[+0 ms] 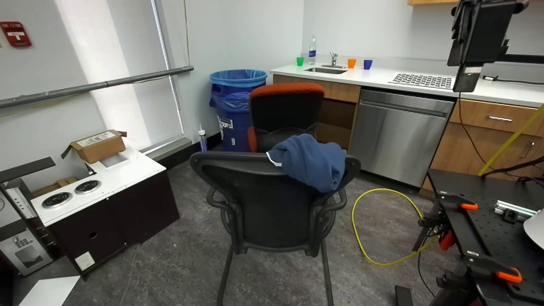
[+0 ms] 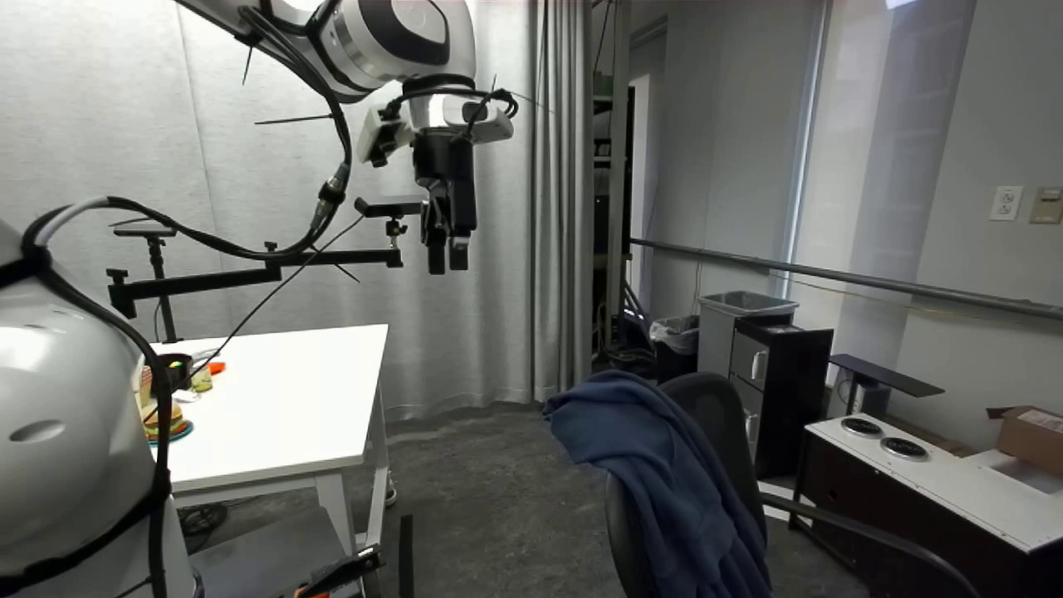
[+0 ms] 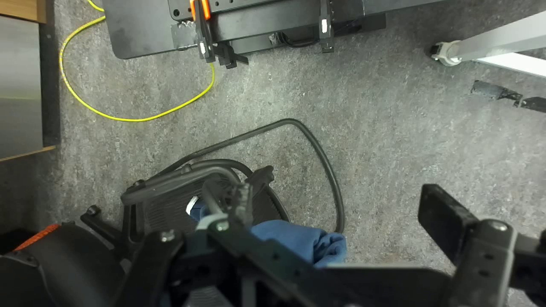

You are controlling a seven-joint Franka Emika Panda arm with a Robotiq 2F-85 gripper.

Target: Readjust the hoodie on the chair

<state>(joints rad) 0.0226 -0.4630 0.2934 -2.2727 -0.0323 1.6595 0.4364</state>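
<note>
The navy-blue hoodie lies bunched over one end of the top rim of the black mesh office chair, with a white edge showing. In an exterior view the hoodie hangs down long over the backrest; its lower end is cut off. The gripper hangs pointing down, higher than the hoodie and apart from it; its dark fingers also show in an exterior view. In the wrist view the gripper is open and empty, its fingers wide apart; one finger partly hides the hoodie and chair below.
A chair with an orange-red back and a blue bin stand beyond the black chair. A black bench with clamps, a yellow cable, a white table and a toy stove are around.
</note>
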